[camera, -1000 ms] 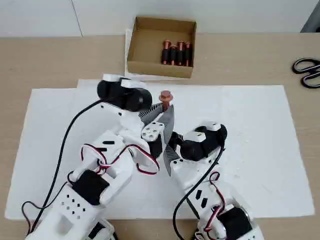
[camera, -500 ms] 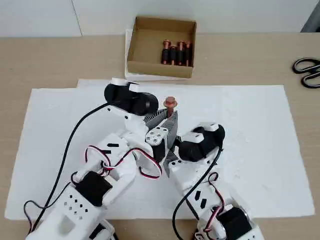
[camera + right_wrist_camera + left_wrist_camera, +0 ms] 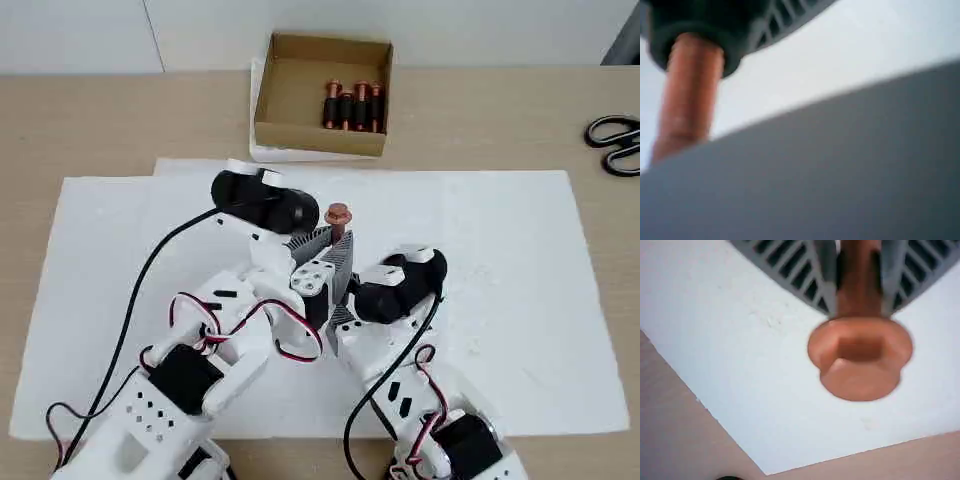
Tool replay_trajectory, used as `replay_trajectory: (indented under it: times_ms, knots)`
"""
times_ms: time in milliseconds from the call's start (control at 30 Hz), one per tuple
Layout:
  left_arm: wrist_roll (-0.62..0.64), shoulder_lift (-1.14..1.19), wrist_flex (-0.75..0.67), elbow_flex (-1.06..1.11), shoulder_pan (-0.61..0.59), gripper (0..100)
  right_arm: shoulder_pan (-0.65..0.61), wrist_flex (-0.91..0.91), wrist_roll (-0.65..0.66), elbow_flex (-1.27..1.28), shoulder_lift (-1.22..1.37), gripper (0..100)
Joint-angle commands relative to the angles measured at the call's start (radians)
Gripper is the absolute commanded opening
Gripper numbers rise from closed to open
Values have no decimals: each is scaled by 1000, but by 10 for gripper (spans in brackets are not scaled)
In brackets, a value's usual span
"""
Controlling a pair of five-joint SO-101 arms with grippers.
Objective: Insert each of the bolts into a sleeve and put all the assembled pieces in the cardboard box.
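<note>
Bolt (image 3: 337,213), copper-coloured, one piece: held upright above the white paper sheet (image 3: 500,280), flanged hex head uppermost, shank clamped between the ribbed grey fingers (image 3: 790,265) of the left gripper (image 3: 335,242). In the left wrist view the head juts out past the fingertips, with the paper and a strip of table beyond it.

Left gripper: closed on the bolt's shank, standing near the middle of the sheet.

Right gripper (image 3: 338,300): just beside the left one, on the side nearer the arms' bases, close under the held bolt. Its state is not to be made out. In the right wrist view the copper shank (image 3: 690,95) passes into a dark rounded collar (image 3: 670,35); whether that collar is a sleeve or a part of a gripper is unclear.

Cardboard box (image 3: 320,138): open-topped, at the far side of the table, well apart from both grippers, resting partly on a second, smaller white sheet (image 3: 258,152).

Assembled pieces (image 3: 353,105), four: copper bolts in black sleeves, lying side by side in a row toward the right half of the box.

Scissors (image 3: 612,143), black-handled: on the bare table (image 3: 100,110) at its right edge, clear of the paper.
</note>
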Motion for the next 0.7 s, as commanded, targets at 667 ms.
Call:
replay_trajectory:
  times_ms: [667]
  knots:
    - [-63,-15,178,-85,23,141,-2,-25,-9,-32,-10,4]
